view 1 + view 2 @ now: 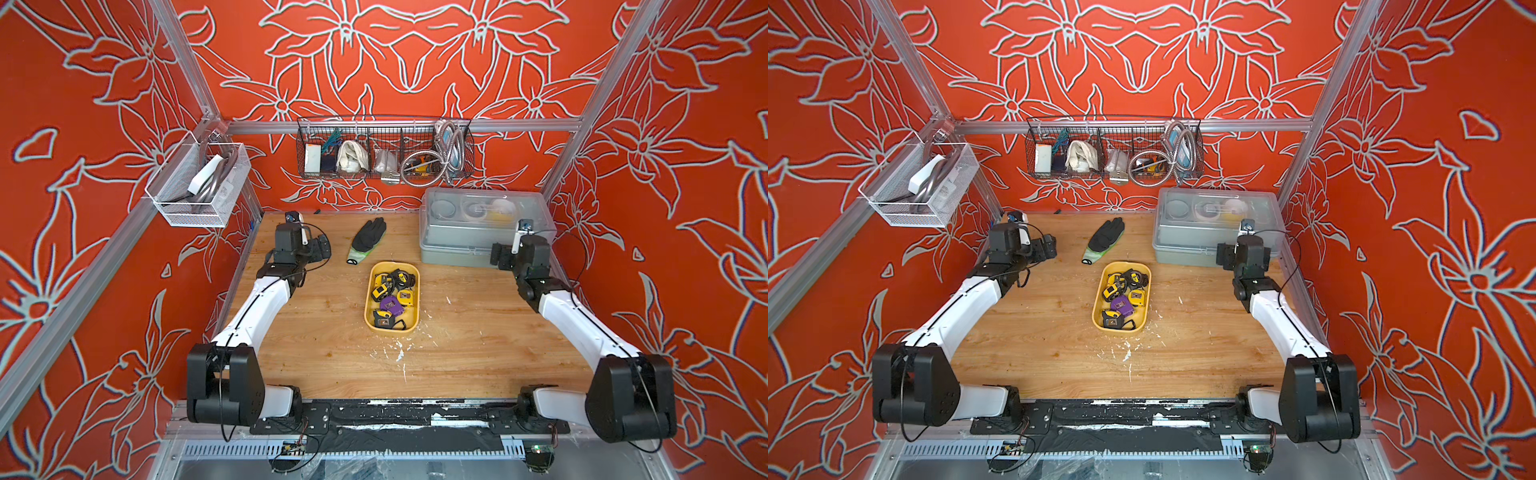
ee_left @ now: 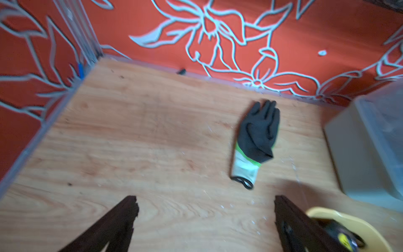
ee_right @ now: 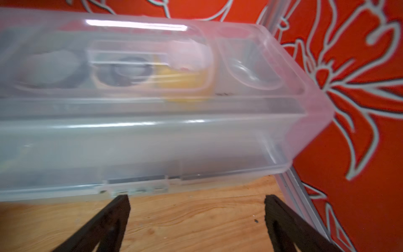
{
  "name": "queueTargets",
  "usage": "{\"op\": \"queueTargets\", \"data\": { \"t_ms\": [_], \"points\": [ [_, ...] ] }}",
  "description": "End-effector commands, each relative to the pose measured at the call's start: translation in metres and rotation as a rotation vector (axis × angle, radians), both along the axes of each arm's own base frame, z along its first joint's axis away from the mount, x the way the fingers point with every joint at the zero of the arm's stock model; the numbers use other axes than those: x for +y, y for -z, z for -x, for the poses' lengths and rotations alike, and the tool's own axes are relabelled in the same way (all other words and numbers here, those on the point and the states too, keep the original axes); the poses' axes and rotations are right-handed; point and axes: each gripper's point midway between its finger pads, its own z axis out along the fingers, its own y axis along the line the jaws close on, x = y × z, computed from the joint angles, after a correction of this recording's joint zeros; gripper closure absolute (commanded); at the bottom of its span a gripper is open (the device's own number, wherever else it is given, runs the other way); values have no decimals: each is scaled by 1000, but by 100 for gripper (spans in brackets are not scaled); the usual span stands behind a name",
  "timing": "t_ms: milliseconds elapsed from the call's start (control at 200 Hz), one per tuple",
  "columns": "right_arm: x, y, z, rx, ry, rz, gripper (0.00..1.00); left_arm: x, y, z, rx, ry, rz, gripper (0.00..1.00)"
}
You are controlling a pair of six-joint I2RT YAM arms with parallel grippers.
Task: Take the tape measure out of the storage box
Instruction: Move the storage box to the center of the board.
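Storage box: The yellow storage box is sitting open near the middle of the counter.
Tape measures: Several tape measures are lying packed close together inside it, one of them purple. None is out yet.
Left tool: The left tool is hanging wide apart and empty near the far left corner.
Right tool: The right tool is spread wide and empty too, by the right edge, just beside the grey case.
Worry, straps: Black straps are lying tangled, so one tape measure may be pulling another along.
Worry, box: The box is looking light, so it may be sliding or tipping if a tool is bumping its rim.
Worry, neighbours: The glove is lying near the far end of the box, and the right arm may be knocking the case when turning.
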Motion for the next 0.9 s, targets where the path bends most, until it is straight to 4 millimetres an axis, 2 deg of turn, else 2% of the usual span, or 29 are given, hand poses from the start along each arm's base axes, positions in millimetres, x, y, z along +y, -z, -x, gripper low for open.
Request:
{"op": "queueTargets", "data": {
  "t_ms": [0,80,165,290,460,596,756,846,896],
  "points": [
    [57,40,44,306,-204,-22,0,-51,60,60,359,116,190,1],
    [98,37,58,362,-343,-95,0,-76,59,78,399,201,173,1],
    [132,36,73,413,-457,-176,0,-95,64,96,460,276,144,4],
    [168,37,85,464,-586,-209,0,-119,74,112,537,378,118,11],
    [209,40,99,513,-739,-196,1,-136,95,122,631,432,113,19],
    [232,46,107,530,-810,-133,2,-148,109,121,675,460,71,21],
    [250,48,110,531,-860,-107,2,-152,127,106,704,443,38,24],
    [257,50,110,533,-877,-108,2,-153,136,97,716,420,30,31],
    [260,51,109,538,-880,-104,3,-152,140,93,727,402,28,40]
  ]
}}
